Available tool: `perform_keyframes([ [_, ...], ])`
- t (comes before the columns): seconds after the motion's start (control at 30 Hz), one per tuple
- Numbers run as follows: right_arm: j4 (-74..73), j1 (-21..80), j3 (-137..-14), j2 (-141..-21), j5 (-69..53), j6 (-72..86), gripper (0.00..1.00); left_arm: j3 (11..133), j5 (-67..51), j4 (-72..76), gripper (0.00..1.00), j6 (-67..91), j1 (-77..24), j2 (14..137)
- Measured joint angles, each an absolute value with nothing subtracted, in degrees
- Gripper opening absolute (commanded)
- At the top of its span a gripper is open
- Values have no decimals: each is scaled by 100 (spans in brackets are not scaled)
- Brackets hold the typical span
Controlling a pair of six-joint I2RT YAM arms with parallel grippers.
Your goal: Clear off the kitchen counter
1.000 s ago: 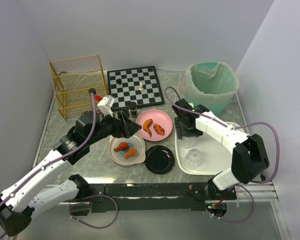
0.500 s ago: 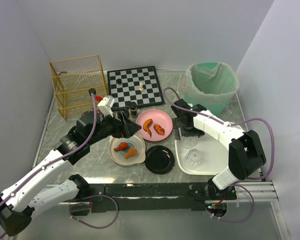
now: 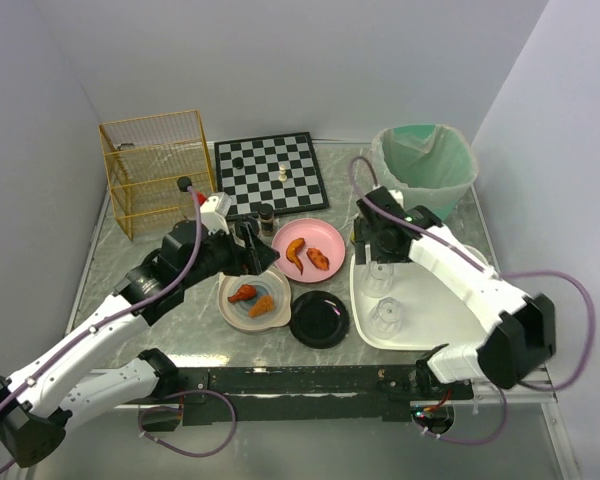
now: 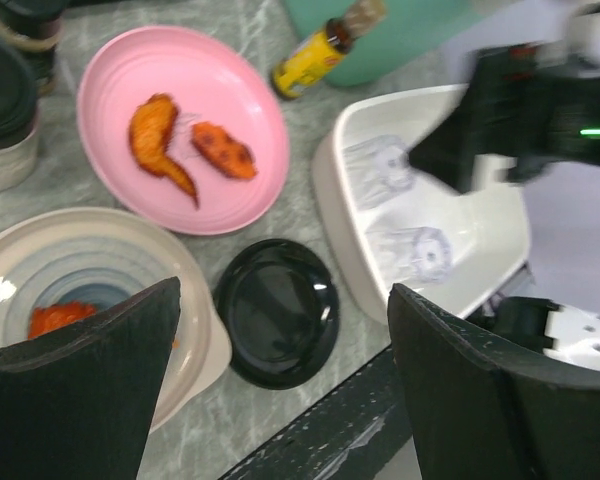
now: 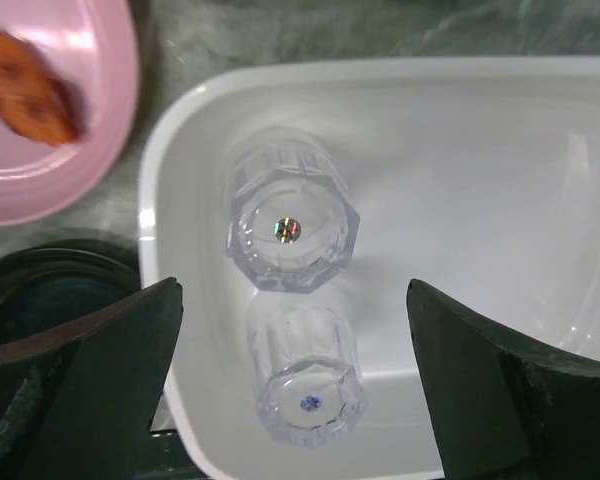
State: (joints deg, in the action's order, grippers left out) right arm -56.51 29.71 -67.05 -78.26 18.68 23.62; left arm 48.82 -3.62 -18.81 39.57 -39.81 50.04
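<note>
The kitchen counter (image 3: 190,335) carries a pink plate (image 3: 316,240) with two fried pieces, a beige plate (image 3: 238,305) with two fried pieces and an empty black plate (image 3: 319,318). My left gripper (image 3: 257,256) is open and empty, above the beige plate's far edge; its view shows the pink plate (image 4: 195,90) and the black plate (image 4: 277,310). My right gripper (image 3: 376,246) is open and empty above the white tray (image 3: 430,315), over two clear glasses (image 5: 292,230) (image 5: 305,385) that stand upside down in it.
A green-lined bin (image 3: 425,170) stands at the back right, with a yellow-labelled sauce bottle (image 4: 325,45) standing at its foot. A chessboard (image 3: 270,172) with a few pieces and a yellow wire basket (image 3: 155,170) stand at the back. A dark jar (image 3: 267,215) stands behind the pink plate.
My right gripper has lifted and drawn back toward the bin, leaving the far glass standing in the tray. My left arm has shifted slightly.
</note>
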Motion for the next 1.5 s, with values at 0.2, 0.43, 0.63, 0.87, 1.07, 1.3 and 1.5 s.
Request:
perform_keyframes([
  [0.2,-5492,2971,-6803,-6711,1638,2373,100,5054,34,-2239,83,3813,-3979,5546],
  [0.43,-4709,2976,-6436,-5859,596,2285,97,5076,443,-2569,82,3684,-3977,5922],
  [0.63,-4187,3356,-6145,-6036,-110,2285,95,5076,521,-2646,80,3662,-3977,5986],
  [0.87,-3588,4331,-6073,-6600,-309,2462,93,4768,515,-2679,72,3721,-3977,5994],
  [1.07,-3251,4615,-5634,-6932,-392,2904,93,4167,285,-2635,70,3865,-4036,6007],
  [1.3,-3173,4615,-5581,-6873,-189,3017,94,4062,469,-2515,71,4080,-4974,6753],
  [1.5,-3177,4613,-5581,-6729,45,3039,95,4064,703,-2510,72,4169,-5162,7096],
])
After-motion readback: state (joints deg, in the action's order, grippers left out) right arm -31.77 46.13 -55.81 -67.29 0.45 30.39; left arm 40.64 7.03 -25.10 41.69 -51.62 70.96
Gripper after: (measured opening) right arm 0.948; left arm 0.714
